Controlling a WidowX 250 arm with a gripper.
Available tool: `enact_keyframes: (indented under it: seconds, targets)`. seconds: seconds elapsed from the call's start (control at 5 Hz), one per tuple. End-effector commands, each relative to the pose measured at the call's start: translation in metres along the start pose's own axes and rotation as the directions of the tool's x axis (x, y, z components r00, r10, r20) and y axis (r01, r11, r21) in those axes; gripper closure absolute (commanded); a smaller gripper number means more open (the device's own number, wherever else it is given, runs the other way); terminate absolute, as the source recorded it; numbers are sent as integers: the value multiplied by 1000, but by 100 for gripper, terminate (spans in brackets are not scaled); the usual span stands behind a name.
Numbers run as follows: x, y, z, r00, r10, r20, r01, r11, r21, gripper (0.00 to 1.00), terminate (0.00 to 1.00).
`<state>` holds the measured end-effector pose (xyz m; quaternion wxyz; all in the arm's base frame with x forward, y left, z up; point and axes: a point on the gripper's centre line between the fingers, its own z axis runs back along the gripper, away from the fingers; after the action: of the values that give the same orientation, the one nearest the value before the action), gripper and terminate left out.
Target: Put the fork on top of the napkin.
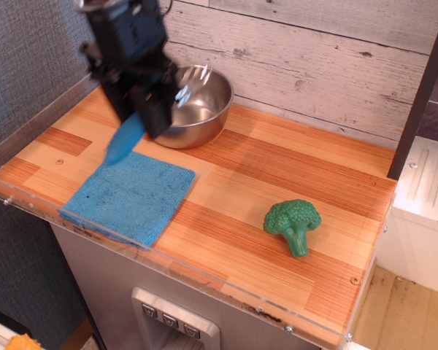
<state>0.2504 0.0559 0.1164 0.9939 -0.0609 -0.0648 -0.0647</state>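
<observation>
Observation.image shows us the gripper (141,117), blurred, jaws clamped on the fork (125,138); its tines are lost against the bowl (204,109), above the napkin (130,192).

The napkin (129,195) lies flat at the front left of the surface (277,182), with the steel bowl (197,109) behind it near the back wall. The gripper (135,120) hangs above the napkin's back edge, holding the fork (125,138) tilted over it. The toy broccoli (293,224) lies well apart, front right.
</observation>
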Motion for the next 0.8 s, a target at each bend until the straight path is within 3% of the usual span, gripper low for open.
enact_keyframes:
  seconds: [0.0,0.6]
  targets:
    - [-20,23,-14,1000,18,-22,-16,995,101,100,0]
    - [-24,41,-58,992,88,-85,-72,981,178,100,0]
